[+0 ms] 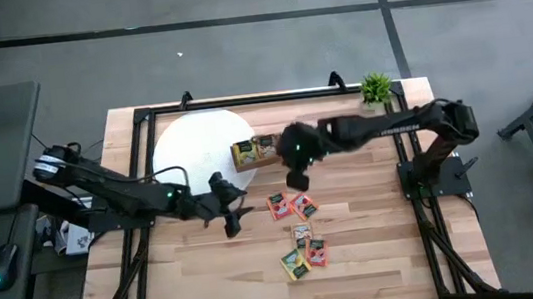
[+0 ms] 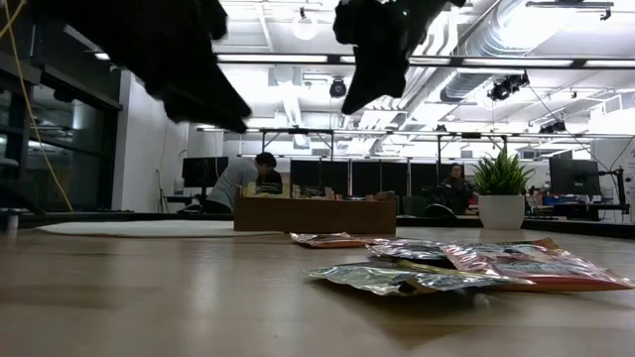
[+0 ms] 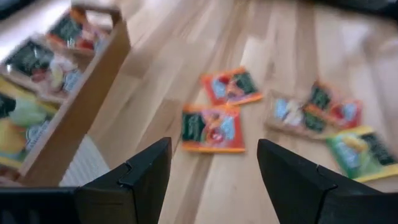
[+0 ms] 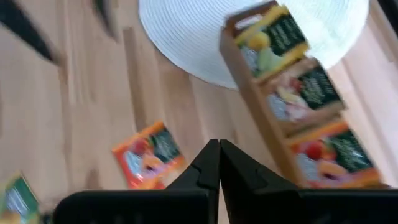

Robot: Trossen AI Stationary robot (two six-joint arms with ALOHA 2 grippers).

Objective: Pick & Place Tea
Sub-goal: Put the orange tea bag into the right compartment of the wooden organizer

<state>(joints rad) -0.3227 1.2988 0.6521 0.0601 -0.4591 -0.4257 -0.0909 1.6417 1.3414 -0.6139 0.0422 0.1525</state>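
Several tea packets lie flat and loose on the wooden table: two orange ones [image 1: 277,206] [image 1: 303,207], and farther toward the near edge a pale one [image 1: 301,234], a red one [image 1: 317,252] and a green one [image 1: 294,264]. The brown wooden tray [image 1: 255,151] rests partly on the white round mat [image 1: 196,149] and holds packets in its compartments [image 4: 292,106]. My left gripper [image 3: 214,168] is open, raised well above the table just left of the orange packets; one orange packet [image 3: 211,129] lies ahead of its fingers. My right gripper [image 4: 217,165] is shut on nothing, raised beside the tray.
A small potted plant [image 1: 375,87] stands at the far right corner. A black frame [image 1: 241,100] runs along the table's far edge. Bare wood lies at the near left [image 1: 182,290]. People sit at desks in the room beyond [image 2: 243,178].
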